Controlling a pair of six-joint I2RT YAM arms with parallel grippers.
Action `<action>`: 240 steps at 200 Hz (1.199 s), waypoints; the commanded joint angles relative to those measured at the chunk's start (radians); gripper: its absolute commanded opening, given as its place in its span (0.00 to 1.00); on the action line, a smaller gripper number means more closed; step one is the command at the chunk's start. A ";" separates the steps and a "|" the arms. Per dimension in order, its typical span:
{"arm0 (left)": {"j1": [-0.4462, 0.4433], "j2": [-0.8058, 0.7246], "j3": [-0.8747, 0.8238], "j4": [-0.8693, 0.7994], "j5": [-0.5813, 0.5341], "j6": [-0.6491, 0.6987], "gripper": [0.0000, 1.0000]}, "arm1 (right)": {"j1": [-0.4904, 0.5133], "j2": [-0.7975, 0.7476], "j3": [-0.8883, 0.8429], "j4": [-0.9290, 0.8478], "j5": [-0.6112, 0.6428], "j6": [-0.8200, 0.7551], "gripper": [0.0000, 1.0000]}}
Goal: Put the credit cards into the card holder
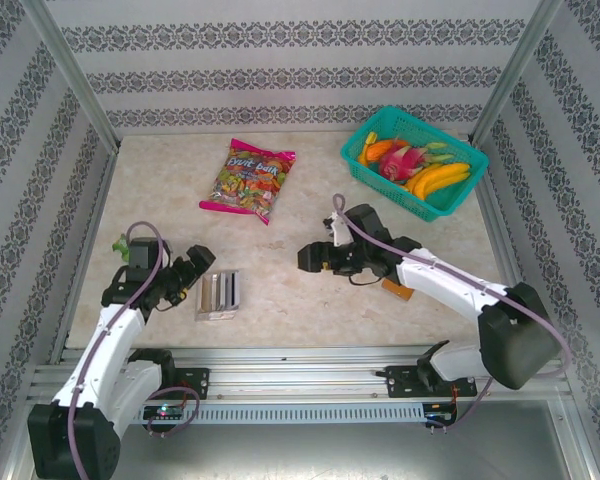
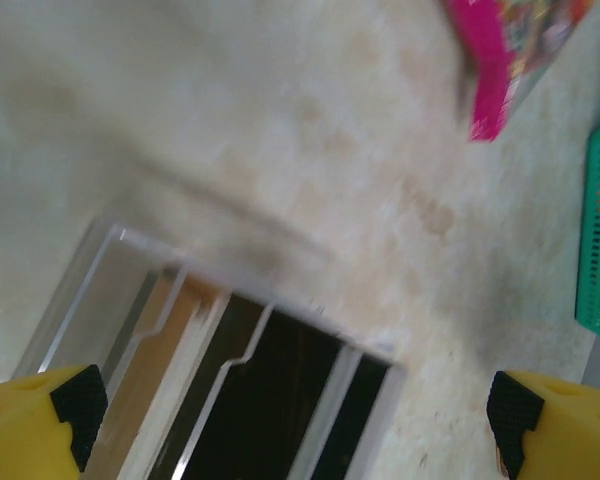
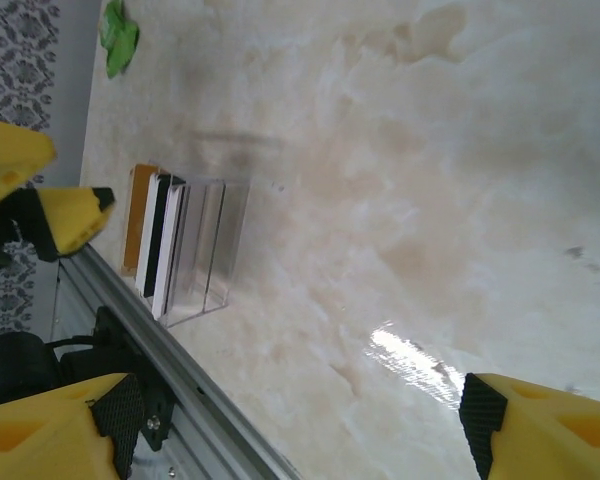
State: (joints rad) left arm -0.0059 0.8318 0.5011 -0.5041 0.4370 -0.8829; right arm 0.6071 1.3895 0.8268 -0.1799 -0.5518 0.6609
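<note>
Credit cards (image 1: 220,290) are standing in a clear tray (image 1: 200,303), seen from above, just beside our left gripper (image 1: 192,274). We are seeing the orange card holder (image 1: 399,291) peeking out under our right arm (image 1: 450,285). Left wrist: our fingers (image 2: 30,420) are standing wide apart over the cards, gripping nothing. Right wrist: our right gripper (image 3: 298,415) is hanging spread wide over the table (image 3: 430,200), holding nothing.
</note>
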 commanded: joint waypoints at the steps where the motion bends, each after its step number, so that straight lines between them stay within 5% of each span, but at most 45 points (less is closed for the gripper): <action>1: -0.012 -0.003 -0.030 -0.058 0.064 -0.064 1.00 | 0.055 0.072 0.053 0.073 -0.011 0.072 0.84; 86: -0.140 0.108 -0.063 0.123 0.074 -0.172 1.00 | 0.139 0.301 0.098 0.208 -0.063 0.206 0.76; 109: -0.218 0.175 -0.034 0.199 0.030 -0.212 1.00 | 0.119 0.309 0.107 0.156 -0.008 0.197 0.67; 141: -0.365 0.331 0.008 0.364 -0.053 -0.312 0.97 | 0.070 0.330 0.127 0.131 -0.040 0.171 0.56; 169: -0.459 0.513 0.129 0.442 -0.105 -0.331 0.96 | 0.006 0.342 0.126 0.116 -0.036 0.174 0.57; 240: -0.536 0.911 0.441 0.619 -0.067 -0.355 0.96 | -0.286 0.121 0.084 -0.171 0.124 -0.009 0.62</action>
State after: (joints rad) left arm -0.5095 1.6630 0.8604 0.0029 0.3618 -1.2060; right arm 0.4198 1.6279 0.9348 -0.1913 -0.5327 0.7521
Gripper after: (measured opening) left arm 0.958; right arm 0.606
